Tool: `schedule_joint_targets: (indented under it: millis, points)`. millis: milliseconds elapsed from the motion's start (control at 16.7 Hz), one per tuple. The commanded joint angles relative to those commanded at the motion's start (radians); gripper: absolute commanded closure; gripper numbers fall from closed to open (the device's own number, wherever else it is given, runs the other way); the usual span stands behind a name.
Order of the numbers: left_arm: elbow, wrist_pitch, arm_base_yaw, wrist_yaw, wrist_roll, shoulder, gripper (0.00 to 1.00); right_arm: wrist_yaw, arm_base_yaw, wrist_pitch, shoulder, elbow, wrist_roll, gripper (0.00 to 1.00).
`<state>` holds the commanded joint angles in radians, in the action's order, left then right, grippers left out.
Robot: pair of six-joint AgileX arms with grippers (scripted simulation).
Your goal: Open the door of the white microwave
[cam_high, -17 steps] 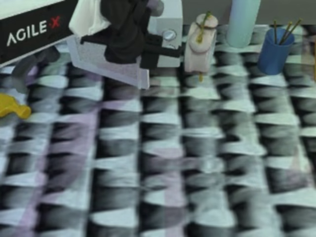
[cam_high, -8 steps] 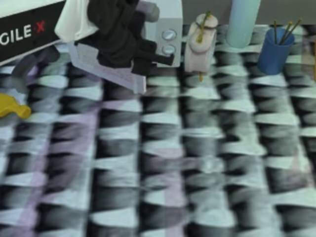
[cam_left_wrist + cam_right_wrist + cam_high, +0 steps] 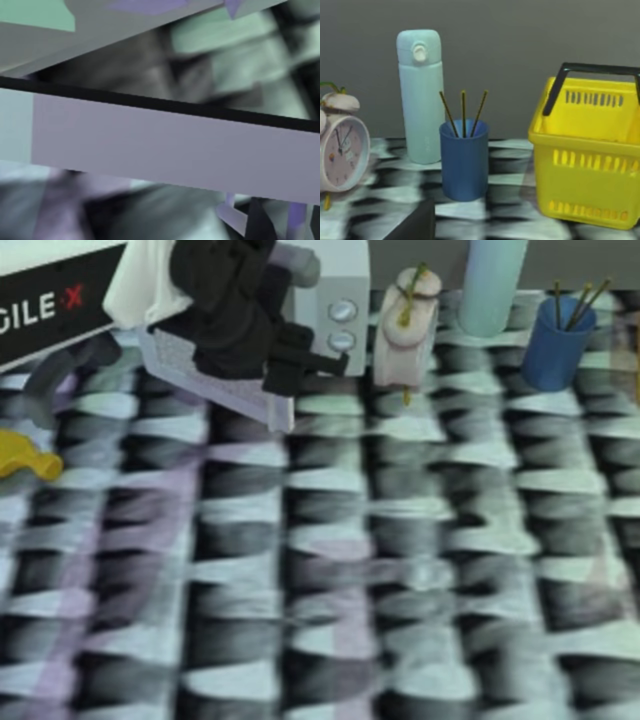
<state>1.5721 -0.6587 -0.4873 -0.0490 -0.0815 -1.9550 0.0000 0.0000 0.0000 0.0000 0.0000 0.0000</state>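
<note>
At the far left of the counter [image 3: 420,540], the left hand [image 3: 318,366] reaches over the front of the white microwave [image 3: 335,285]. Its dark fingers point right, toward the two silver knobs [image 3: 342,325], and I cannot tell if they are open or closed, or if they grip anything. Under the hand, the door [image 3: 215,375] is already swung out from the microwave body; its free edge points toward the near side, and its hinge seems to be at the left. The left wrist view shows only a pale flat bar [image 3: 175,145] very close, probably the door frame.

To do this step well, I think the hand should follow the curve of the door around its hinge and not pull straight, so the microwave does not slide. It should also keep away from the clock [image 3: 405,320] just beside the microwave on the right.

The right arm is parked out of the top view; its camera looks at a pale bottle [image 3: 420,95], a blue cup [image 3: 464,160] and a yellow basket [image 3: 585,150].
</note>
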Motion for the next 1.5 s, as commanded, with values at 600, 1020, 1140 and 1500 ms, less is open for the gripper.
schedule_joint_targets:
  millis: [600, 1020, 1140, 1500]
  points:
    - [0.000, 0.000, 0.000, 0.000, 0.000, 0.000, 1.00, 0.000, 0.000, 0.000, 0.000, 0.000, 0.000, 0.00]
    - [0.000, 0.000, 0.000, 0.000, 0.000, 0.000, 1.00, 0.000, 0.000, 0.000, 0.000, 0.000, 0.000, 0.00]
    - [0.001, -0.001, -0.011, 0.011, -0.007, -0.001, 1.00, 0.000, 0.000, 0.000, 0.000, 0.000, 0.000, 0.00]
    - [-0.076, 0.018, 0.026, 0.058, 0.095, 0.052, 1.00, 0.000, 0.000, 0.000, 0.000, 0.000, 0.000, 0.00]
